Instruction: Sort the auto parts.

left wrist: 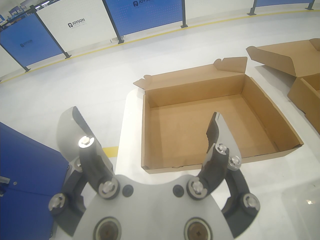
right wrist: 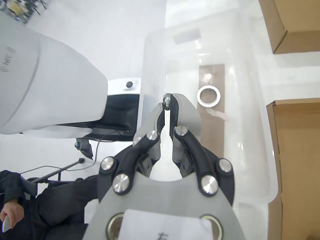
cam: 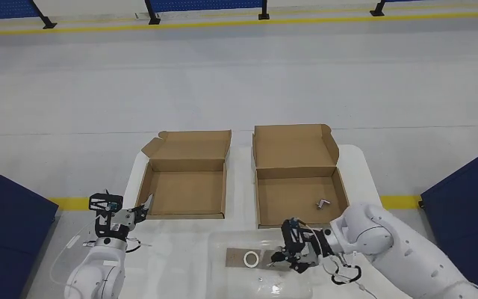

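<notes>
Right gripper (right wrist: 167, 106), mine, pinched a small bolt (right wrist: 166, 100) over the clear bin (cam: 220, 280) at the top view's lower centre, near a white ring (cam: 252, 259); my left gripper (left wrist: 145, 114) gaped empty, lower left.

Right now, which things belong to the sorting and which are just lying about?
Job: bolt in right gripper; white ring in clear bin; metal part in right box; left box, empty.
Lying about: brown strip under the ring; blue panels; yellow floor line.
</notes>
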`<state>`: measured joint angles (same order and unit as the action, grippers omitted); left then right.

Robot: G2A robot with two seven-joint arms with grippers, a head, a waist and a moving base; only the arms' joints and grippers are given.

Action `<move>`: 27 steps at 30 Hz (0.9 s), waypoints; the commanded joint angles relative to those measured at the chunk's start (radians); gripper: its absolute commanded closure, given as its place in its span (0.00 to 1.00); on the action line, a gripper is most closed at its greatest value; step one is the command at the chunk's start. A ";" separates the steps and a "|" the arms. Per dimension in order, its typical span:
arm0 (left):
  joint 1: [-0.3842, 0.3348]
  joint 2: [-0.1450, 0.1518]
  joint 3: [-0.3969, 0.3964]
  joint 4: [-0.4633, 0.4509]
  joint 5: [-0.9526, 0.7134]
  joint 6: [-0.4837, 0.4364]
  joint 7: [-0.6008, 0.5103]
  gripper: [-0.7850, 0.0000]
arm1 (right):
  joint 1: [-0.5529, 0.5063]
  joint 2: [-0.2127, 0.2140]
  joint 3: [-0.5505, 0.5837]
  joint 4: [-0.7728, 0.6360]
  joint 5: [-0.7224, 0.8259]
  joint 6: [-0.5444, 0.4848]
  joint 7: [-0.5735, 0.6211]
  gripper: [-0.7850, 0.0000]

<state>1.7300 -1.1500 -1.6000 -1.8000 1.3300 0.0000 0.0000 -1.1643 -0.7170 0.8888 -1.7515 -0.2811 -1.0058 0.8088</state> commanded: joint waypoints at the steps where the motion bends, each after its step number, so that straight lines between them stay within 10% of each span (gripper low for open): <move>1: 0.000 0.000 0.000 0.000 0.000 0.000 0.000 0.00 | -0.012 0.015 0.020 0.001 0.068 -0.007 -0.026 1.00; 12: 0.000 0.000 0.000 0.000 0.000 0.000 0.000 0.00 | -0.116 0.077 0.129 -0.042 0.537 -0.007 -0.001 1.00; 27: 0.000 0.000 0.000 0.000 0.000 0.000 0.000 0.00 | -0.129 0.074 0.126 -0.052 0.584 -0.007 -0.033 1.00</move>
<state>1.7300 -1.1500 -1.6000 -1.8000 1.3300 0.0000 0.0000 -1.2870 -0.6410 1.0178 -1.7964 0.2768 -1.0106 0.7972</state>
